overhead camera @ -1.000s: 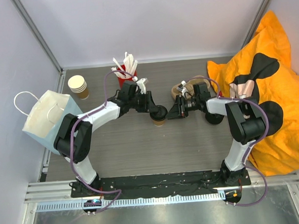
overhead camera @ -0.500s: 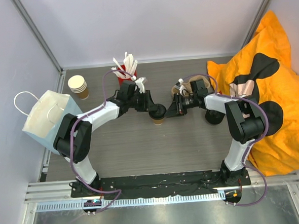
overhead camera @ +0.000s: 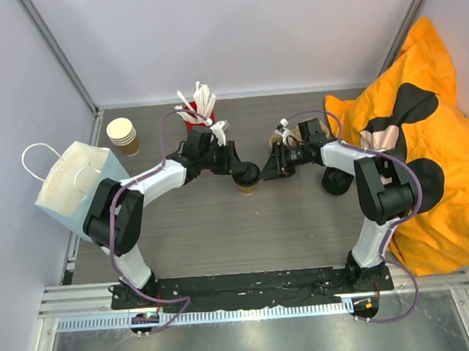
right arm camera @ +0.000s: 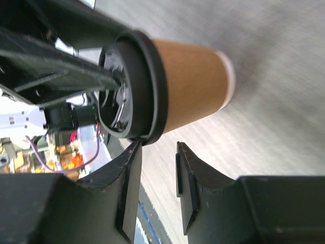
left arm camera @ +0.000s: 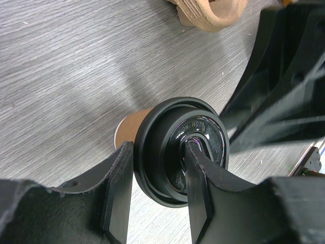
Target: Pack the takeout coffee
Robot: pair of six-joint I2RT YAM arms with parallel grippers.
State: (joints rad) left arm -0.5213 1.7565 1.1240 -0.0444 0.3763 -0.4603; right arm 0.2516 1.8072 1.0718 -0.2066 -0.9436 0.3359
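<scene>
**Left wrist: lid may pop off**

Left fingers [left arm camera: 119, 188] pinch the black lid [left arm camera: 152, 152] by its rim. Right fingers [right arm camera: 129, 183], slightly spread and empty, sit just beside it. The takeout coffee cup [right arm camera: 188, 86] stands on the counter [overhead camera: 222, 232]; lifting by the lid could spill it.

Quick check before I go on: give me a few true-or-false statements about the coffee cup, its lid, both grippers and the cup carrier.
1. The takeout coffee has a black lid on it. True.
2. The right gripper is clamped around the coffee's paper body. False: its fingers sit beside the cup by the lid's rim, with nothing between them.
3. The left gripper pinches the lid, one finger outside the rim and one on the lid's top. True.
4. The coffee is seated in the cup carrier. False: the carrier lies apart from it, farther back on the table.
</scene>
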